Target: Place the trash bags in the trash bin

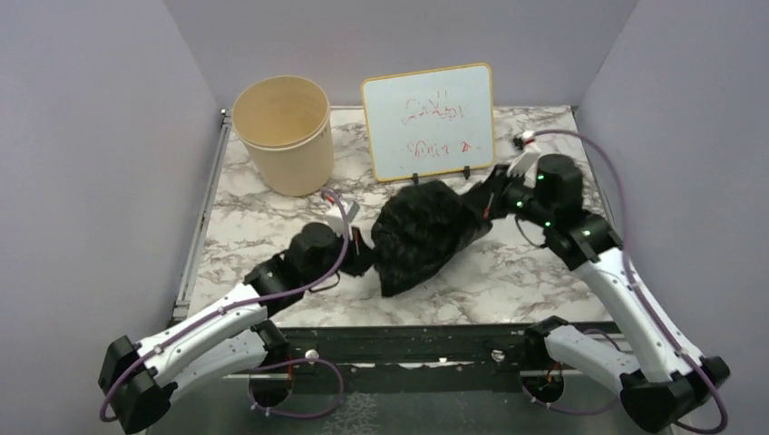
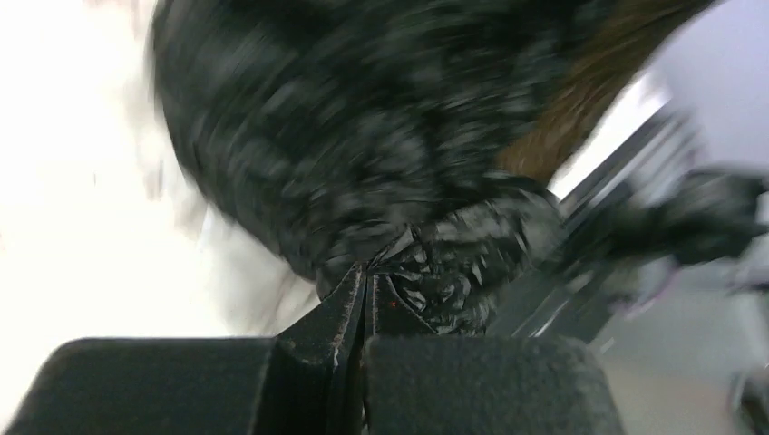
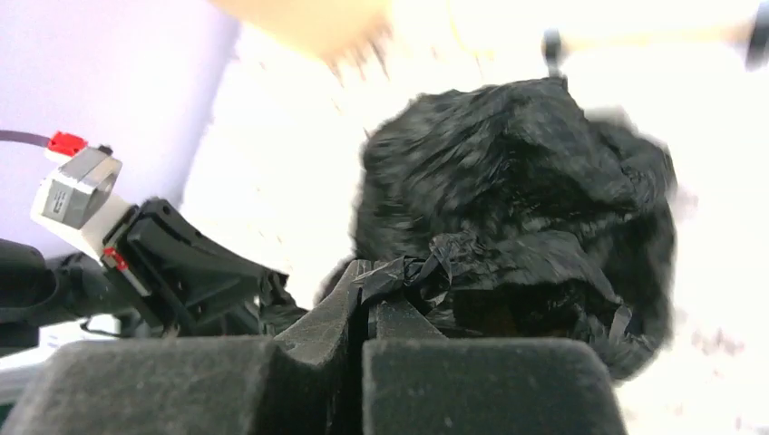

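The task is barely begun: the bag [image 1: 424,237] is in my grip but nowhere near the bin [image 1: 283,136]. My left pincer [image 2: 364,283] is clamped on a twisted wad of black plastic at the bag's near-left end, the jaws pressed together with film caught between them. My right pincer [image 3: 367,283] is likewise closed on a crinkled tuft at the far-right end. The bag hangs between them as one dark, bunched mass over the middle of the counter [image 1: 517,272], just in front of the whiteboard [image 1: 428,122]. From above I cannot tell whether its belly rests on the marble or is just clear of it. The bin stands upright at the far left corner, well apart from the bag, mouth open, and nothing black shows inside it. So I judge the grasp done and the rest left: raise the bag, carry it left and back over the rim, lower it in and let go with both pincers.
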Robot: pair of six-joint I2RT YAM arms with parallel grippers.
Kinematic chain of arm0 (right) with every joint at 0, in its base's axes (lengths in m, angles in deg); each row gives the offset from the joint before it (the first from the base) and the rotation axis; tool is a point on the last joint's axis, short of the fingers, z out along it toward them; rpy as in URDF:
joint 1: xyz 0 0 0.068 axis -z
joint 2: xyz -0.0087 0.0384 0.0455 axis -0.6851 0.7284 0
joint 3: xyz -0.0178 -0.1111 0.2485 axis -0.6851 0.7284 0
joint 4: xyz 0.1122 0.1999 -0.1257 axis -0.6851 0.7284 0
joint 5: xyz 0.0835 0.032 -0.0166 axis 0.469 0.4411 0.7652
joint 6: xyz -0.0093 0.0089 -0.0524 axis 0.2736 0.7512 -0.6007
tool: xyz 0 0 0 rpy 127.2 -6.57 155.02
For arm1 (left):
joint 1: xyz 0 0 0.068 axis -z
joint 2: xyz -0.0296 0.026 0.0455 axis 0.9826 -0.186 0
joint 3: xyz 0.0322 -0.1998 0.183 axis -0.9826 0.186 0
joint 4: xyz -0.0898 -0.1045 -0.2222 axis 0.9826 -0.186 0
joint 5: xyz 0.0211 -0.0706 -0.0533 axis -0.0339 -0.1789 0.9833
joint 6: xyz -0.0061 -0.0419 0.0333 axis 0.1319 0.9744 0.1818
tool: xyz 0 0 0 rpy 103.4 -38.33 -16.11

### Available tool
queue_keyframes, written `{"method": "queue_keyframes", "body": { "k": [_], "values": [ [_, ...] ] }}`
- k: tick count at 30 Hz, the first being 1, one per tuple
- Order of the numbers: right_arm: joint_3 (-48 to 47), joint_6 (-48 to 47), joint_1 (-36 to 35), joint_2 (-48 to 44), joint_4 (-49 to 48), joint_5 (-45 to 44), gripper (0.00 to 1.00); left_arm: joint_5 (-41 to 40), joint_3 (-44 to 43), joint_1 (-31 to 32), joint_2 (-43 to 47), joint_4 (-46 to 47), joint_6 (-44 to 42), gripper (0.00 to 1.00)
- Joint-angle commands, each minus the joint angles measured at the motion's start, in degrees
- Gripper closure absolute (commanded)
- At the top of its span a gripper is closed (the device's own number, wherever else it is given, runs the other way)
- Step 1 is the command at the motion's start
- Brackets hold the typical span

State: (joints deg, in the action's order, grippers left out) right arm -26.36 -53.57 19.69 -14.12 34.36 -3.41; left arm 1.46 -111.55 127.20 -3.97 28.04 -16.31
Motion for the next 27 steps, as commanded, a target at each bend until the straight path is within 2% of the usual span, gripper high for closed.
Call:
{"method": "queue_keyframes", "body": {
  "k": [1,4,12,20,24,27],
  "values": [
    [-10.3,-1.7,0.1,-2.9,-4.5,-1.5,0.99,-6.5,-18.8,0.1,2.8,2.0,-7.6,1.0],
    [-9.1,-1.0,0.0,-4.8,-6.0,-1.3,0.99,-6.4,-22.8,0.1,3.8,1.1,-8.3,1.0],
    [-4.1,0.2,0.1,-6.7,-7.4,1.0,0.99,-10.8,-24.5,0.1,5.8,-1.1,-5.8,0.99],
    [-2.4,1.2,0.1,-1.6,-6.1,1.8,1.0,-10.3,-24.0,0.1,-1.3,-6.4,-5.8,0.97],
    [2.9,1.2,0.1,2.4,-7.3,7.2,0.99,-7.9,-20.4,0.1,-6.9,-6.1,-3.9,0.99],
    [3.2,1.1,0.1,5.9,-7.1,6.9,0.99,-8.5,-21.6,-0.2,-10.5,-5.7,-3.7,0.99]
  ]
}}
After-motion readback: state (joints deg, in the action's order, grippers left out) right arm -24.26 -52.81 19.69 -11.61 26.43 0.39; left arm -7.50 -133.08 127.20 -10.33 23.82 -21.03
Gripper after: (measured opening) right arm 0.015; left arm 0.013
